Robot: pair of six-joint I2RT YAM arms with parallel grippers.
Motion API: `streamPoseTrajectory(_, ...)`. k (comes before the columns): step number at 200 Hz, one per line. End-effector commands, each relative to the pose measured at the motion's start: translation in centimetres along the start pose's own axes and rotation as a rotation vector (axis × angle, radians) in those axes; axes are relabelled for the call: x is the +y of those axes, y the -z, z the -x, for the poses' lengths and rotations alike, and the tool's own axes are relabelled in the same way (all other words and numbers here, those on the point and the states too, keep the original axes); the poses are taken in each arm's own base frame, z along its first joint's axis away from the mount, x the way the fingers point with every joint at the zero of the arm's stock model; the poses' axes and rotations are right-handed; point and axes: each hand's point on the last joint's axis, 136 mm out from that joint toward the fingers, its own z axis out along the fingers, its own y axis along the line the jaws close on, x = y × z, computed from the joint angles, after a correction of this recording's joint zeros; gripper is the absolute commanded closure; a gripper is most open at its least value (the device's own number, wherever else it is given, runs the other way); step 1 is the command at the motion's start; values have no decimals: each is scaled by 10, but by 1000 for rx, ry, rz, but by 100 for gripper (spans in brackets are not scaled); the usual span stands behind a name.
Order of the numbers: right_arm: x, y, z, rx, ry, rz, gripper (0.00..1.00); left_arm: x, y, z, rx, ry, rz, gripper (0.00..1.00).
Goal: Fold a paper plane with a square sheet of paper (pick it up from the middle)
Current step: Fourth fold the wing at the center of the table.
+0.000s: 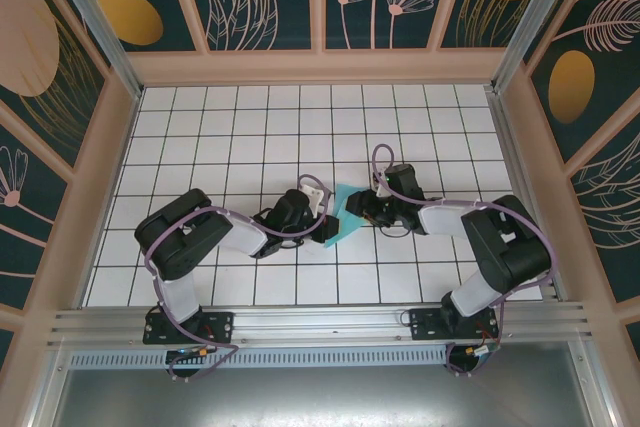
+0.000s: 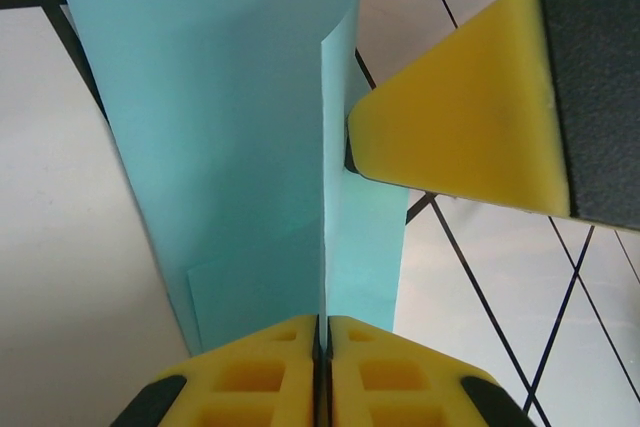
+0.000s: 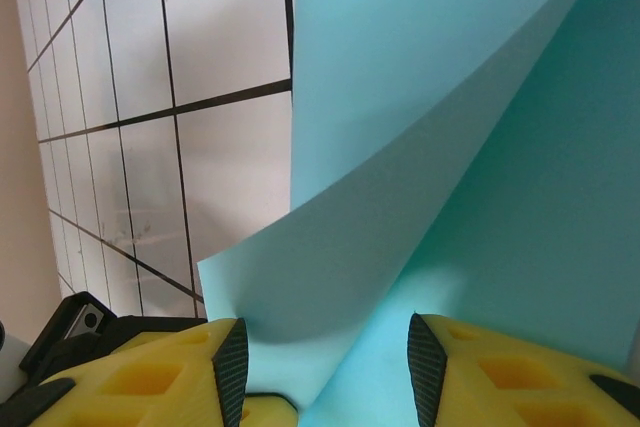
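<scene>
We see the blue paper (image 1: 338,219) at the middle of the tiled table (image 1: 250,127), our left gripper (image 2: 322,332) clamped tight on its folded edge, our right gripper (image 3: 325,357) parted wide around a curled flap

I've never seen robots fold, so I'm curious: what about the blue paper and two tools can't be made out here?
Top view: the turquoise-blue folded paper sheet is small, its ends under the left tool and right tool; creases unreadable.
Left wrist view: bottom edge cuts off the left tool, top edge the sheet.
Right wrist view: the sheet hides what lies past the right tool.
</scene>
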Motion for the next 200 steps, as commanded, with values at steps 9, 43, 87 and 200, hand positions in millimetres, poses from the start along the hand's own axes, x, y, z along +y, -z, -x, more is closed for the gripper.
streamPoseTrajectory(9,3,-4,9,-12,29,2,52,-2,-2,3,-11,12,-25,86)
streamPoseTrajectory(43,-4,-7,7,-1,13,-24,52,-5,-1,2,-6,10,-37,82)
streamPoseTrajectory(87,-16,-14,2,25,6,-87,51,-10,-2,2,15,11,-57,77)
streamPoseTrajectory(200,-19,-17,-2,40,25,-127,49,-5,26,11,-66,122,17,57)
